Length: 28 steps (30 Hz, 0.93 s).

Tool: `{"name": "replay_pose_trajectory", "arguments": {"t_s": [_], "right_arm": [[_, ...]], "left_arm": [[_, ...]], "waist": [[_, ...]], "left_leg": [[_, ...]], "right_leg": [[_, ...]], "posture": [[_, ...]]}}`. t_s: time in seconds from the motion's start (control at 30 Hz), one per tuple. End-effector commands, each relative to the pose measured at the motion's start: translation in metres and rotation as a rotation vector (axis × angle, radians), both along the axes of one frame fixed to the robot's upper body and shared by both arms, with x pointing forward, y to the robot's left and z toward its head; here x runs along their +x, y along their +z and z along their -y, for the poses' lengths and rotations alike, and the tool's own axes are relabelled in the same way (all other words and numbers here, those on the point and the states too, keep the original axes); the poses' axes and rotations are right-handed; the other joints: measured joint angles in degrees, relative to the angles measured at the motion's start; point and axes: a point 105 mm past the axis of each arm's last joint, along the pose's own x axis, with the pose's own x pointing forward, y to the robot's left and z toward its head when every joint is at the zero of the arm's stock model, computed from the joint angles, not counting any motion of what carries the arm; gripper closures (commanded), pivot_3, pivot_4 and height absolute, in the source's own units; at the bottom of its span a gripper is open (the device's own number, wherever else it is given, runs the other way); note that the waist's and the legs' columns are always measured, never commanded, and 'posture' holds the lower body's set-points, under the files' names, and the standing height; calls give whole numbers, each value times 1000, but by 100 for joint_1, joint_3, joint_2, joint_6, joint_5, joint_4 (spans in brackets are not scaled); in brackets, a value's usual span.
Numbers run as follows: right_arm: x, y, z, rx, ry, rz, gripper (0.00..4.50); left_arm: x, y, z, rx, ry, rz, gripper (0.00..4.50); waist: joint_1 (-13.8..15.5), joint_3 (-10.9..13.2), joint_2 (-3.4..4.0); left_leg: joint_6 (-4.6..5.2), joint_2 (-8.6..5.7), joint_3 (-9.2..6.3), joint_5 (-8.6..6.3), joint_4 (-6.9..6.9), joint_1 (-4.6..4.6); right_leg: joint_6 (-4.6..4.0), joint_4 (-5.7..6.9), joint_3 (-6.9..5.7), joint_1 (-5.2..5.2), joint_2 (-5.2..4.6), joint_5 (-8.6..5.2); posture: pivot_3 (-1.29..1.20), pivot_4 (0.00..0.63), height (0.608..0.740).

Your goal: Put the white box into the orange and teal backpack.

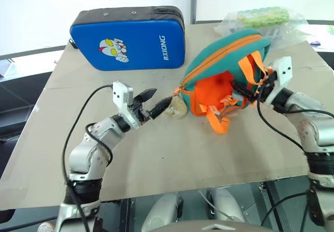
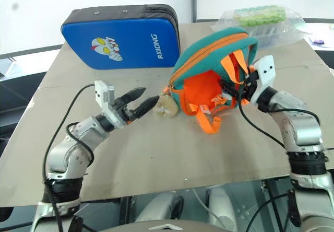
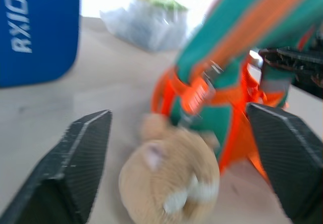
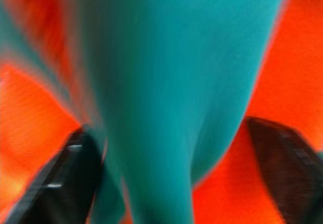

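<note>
Your orange and teal backpack (image 1: 224,75) lies tipped on the table (image 1: 156,153) right of centre, straps toward you, its tan plush charm (image 1: 176,106) at its 8 o'clock; the white box cannot be made out. Left gripper (image 1: 154,102) sits at the charm's 9 o'clock, its 2 fingers apart, clamped on nothing. Right gripper (image 1: 255,92) is at the backpack's 3 o'clock, fingers spread with teal fabric between them, grip uncertain; the blue padded case (image 1: 128,38) stands at the backpack's 10 o'clock.

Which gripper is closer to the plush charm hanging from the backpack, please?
The left. The left gripper is open right beside the plush charm, fingertips almost touching it. The right gripper is on the backpack's right side, among its orange straps.
</note>
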Motion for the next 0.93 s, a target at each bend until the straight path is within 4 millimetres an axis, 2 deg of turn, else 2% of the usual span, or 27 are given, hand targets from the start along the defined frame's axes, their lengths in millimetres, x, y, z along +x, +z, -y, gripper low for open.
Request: {"name": "replay_pose_trajectory", "arguments": {"t_s": [0.03,0.13,0.23,0.33,0.47,0.6,0.7,0.93], "right_arm": [[-38,8,6,-90,150,-12,39],[-55,5,14,-103,194,-63,39],[-73,1,26,-122,212,-105,39],[-79,2,47,-131,126,-115,39],[-89,-18,73,-186,36,-166,39],[-98,-42,101,-261,-52,-215,39],[-105,-56,115,-278,-87,-252,39],[-112,-70,127,-266,-115,-279,39]], "left_arm": [[-22,13,-9,90,-30,75,0],[-33,10,-13,121,-24,70,0],[-48,-3,-21,184,-5,33,0],[-62,-17,-40,220,52,-31,0],[-76,-28,-61,249,108,-76,0],[-85,-35,-72,256,142,-112,0],[-89,-37,-76,257,155,-125,0],[-88,-37,-79,235,182,-129,0]], "waist": [[18,1,1],[51,1,1],[65,1,1],[75,1,2],[168,2,2],[266,2,1],[298,2,3],[296,2,3]], "left_leg": [[0,2,-7,0,-4,-4],[1,2,-4,-1,-3,-5],[1,2,-1,-1,-1,0],[0,6,1,-2,-4,7],[0,6,3,-2,-2,12],[4,6,2,-5,1,20],[5,7,6,-6,2,22],[4,9,6,-6,1,26]], "right_leg": [[0,-10,-4,-1,1,0],[0,-14,-1,2,0,0],[0,-12,3,5,1,0],[0,-11,6,10,4,0],[-1,-12,3,18,4,0],[0,-23,-4,35,0,-1],[-1,-24,-1,38,0,-1],[-1,-23,-2,41,2,-1]], "posture": [[0,150,740],[0,150,740],[0,150,740],[0,150,740],[0,150,740],[0,150,740],[0,150,740],[0,150,740]]}}
